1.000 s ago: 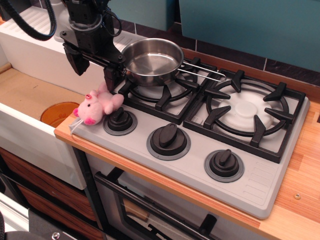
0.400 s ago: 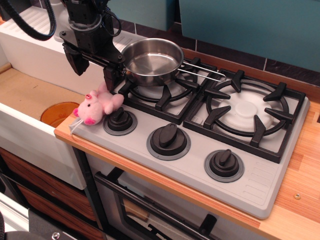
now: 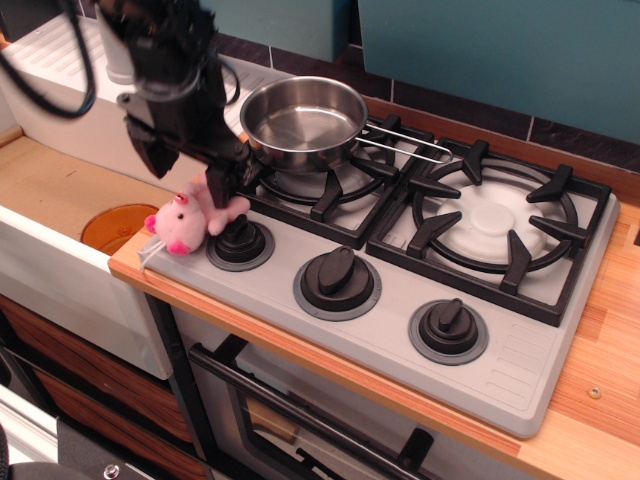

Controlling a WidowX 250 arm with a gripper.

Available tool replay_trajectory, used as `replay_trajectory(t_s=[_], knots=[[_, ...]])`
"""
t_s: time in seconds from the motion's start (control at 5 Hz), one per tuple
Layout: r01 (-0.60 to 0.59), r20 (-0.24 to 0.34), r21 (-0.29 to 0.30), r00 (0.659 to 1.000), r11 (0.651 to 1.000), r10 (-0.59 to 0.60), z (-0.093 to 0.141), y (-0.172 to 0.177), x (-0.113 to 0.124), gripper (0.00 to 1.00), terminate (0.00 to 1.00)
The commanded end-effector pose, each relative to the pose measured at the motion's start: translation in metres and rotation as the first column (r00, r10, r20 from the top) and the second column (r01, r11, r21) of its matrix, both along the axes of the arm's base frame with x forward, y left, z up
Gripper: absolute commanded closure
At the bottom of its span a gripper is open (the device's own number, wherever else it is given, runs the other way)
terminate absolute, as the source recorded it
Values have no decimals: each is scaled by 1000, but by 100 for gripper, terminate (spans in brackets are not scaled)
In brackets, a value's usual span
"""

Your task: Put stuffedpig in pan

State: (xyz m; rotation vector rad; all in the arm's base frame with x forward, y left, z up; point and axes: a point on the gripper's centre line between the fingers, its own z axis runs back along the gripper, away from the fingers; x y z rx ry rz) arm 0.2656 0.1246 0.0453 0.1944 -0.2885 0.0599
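Note:
The stuffedpig is a small pink plush lying on the front left corner of the stove, beside the leftmost knob, with its white tag at the counter edge. The pan is a shiny steel saucepan on the back left burner, empty, its wire handle pointing right. My gripper is open and hangs just above the pig. One finger is to the pig's left rear, the other touches or nearly touches its right side.
Three black knobs line the stove front. The right burner grate is bare. A sink with an orange disc lies left of the stove. A white dish rack sits behind the arm.
My gripper has come down and slightly toward the front, to the pig, still open. The pig has shifted slightly. The pan has not moved.

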Motion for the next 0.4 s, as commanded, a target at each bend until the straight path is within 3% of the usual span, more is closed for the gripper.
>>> replay_trajectory(t_s=[0.0,0.2], knots=[[-77,62,44,995,996,74,6,-9,-28,0,0],[-73,40,15,997,997,73,0,-15,-27,0,0]])
